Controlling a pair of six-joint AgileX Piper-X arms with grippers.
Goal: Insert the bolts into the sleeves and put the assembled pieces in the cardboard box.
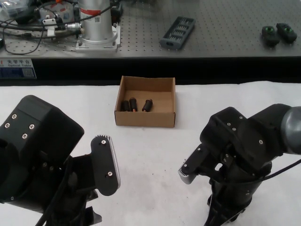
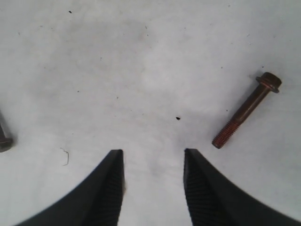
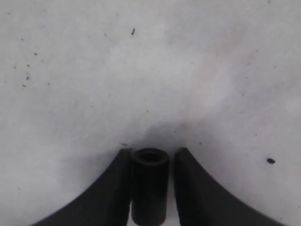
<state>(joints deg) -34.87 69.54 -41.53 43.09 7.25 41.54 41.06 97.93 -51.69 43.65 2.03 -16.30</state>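
A brown bolt (image 2: 247,109) with a reddish threaded end lies on the white cloth, off to one side of my left gripper (image 2: 153,157), whose fingers stand open over bare cloth. Another dark bolt head (image 2: 4,141) shows at that view's edge. My right gripper (image 3: 151,157) is closing on a black sleeve (image 3: 149,186), its open bore facing outward between the fingers. The cardboard box (image 1: 146,118) sits at the middle of the bench and holds three assembled dark pieces (image 1: 135,104). Both arm bodies (image 1: 42,160) (image 1: 244,150) fill the near corners of the high view.
White cloth covers the bench around the box. Behind it runs a perforated optical table (image 1: 216,28) with a metal post (image 1: 96,21), cables, a dark ribbed holder (image 1: 178,32) and two dark knobs (image 1: 278,34).
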